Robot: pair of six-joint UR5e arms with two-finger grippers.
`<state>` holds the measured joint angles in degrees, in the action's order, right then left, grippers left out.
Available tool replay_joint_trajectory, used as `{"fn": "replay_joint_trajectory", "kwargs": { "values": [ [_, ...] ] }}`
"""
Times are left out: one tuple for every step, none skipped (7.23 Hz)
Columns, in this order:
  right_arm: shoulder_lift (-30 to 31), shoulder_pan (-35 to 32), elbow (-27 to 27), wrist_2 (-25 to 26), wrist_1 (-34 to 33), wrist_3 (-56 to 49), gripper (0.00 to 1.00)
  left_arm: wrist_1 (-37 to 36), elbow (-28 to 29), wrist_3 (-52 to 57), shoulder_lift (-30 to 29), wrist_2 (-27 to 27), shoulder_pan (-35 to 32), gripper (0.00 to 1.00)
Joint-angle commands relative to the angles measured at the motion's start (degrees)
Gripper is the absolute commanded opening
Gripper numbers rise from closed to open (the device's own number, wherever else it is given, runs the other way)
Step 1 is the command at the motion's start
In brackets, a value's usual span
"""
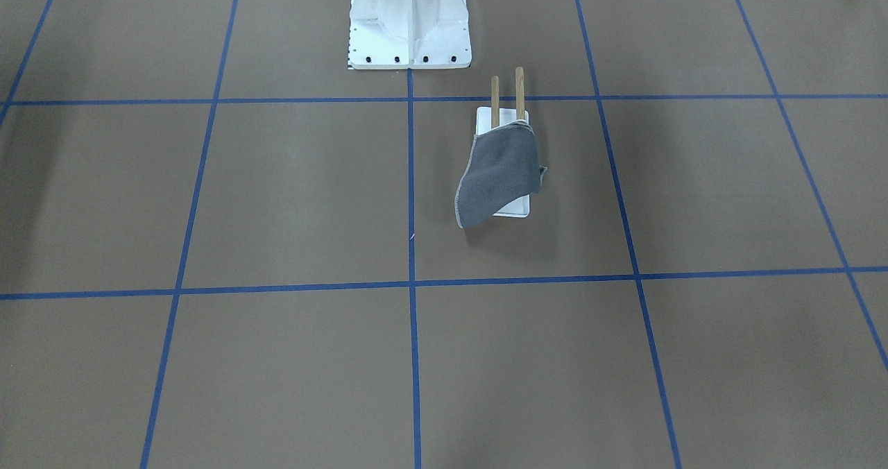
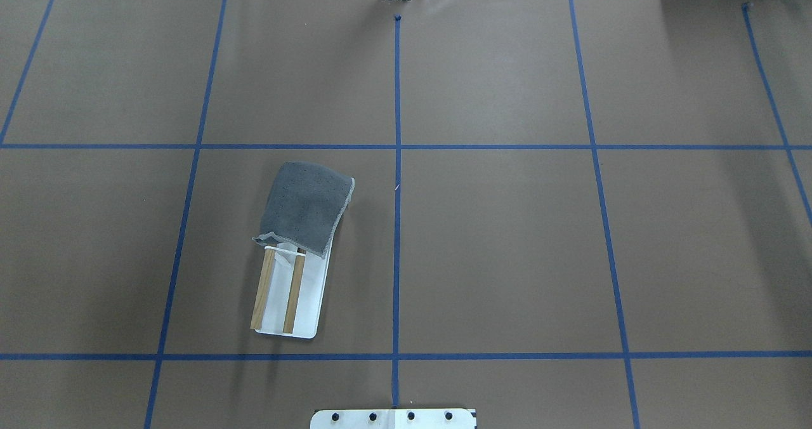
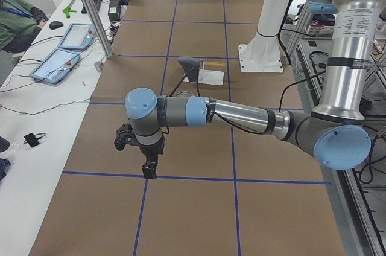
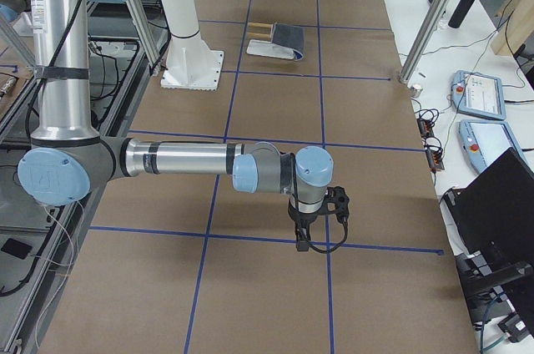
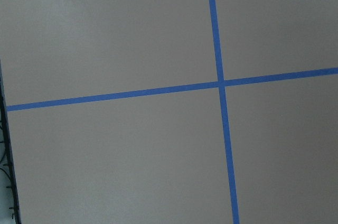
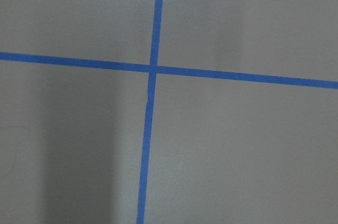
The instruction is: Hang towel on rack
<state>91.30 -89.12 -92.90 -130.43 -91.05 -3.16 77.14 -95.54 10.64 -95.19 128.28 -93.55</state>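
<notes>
- You have the towel draped dark grey side up over the 2 wooden dowels of the rack. It covers the dowel ends farthest from the robot.
- In your front-facing view, 1 towel corner hangs past the rack's white base toward the table. You cannot tell whether it touches the brown cover.
- The rack stands on the robot's left half of the table, well apart from both arms.
- The left gripper points down over the table's left end. It shows only in a side view, so you cannot tell whether its jaws are parted or closed.
- The right gripper points down over the right end, and its jaws are equally unreadable.
- Each wrist view gives you brown cover and 1 crossing of blue tape.
</notes>
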Motion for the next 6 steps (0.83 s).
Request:
{"fn": "replay_joint_trajectory", "kwargs": {
  "values": [
    [-0.1,0.0,0.0,0.0,0.0,0.0,1.0,-0.1,0.0,0.0,0.0,0.0,0.0,0.99],
    [-0.1,0.0,-0.1,-0.1,0.0,0.0,1.0,-0.1,0.0,0.0,0.0,0.0,-0.1,0.99],
    [-0.1,0.0,0.0,0.0,0.0,0.0,1.0,-0.1,0.0,0.0,0.0,0.0,-0.1,0.99],
    [-0.1,0.0,0.0,0.0,0.0,0.0,1.0,-0.1,0.0,0.0,0.0,0.0,-0.1,0.99],
    [-0.1,0.0,0.0,-0.1,0.0,0.0,1.0,-0.1,0.0,0.0,0.1,0.0,-0.1,0.99],
    [-0.1,0.0,0.0,0.0,0.0,0.0,1.0,0.0,0.0,0.0,0.5,0.0,-0.1,0.99]
  ]
}}
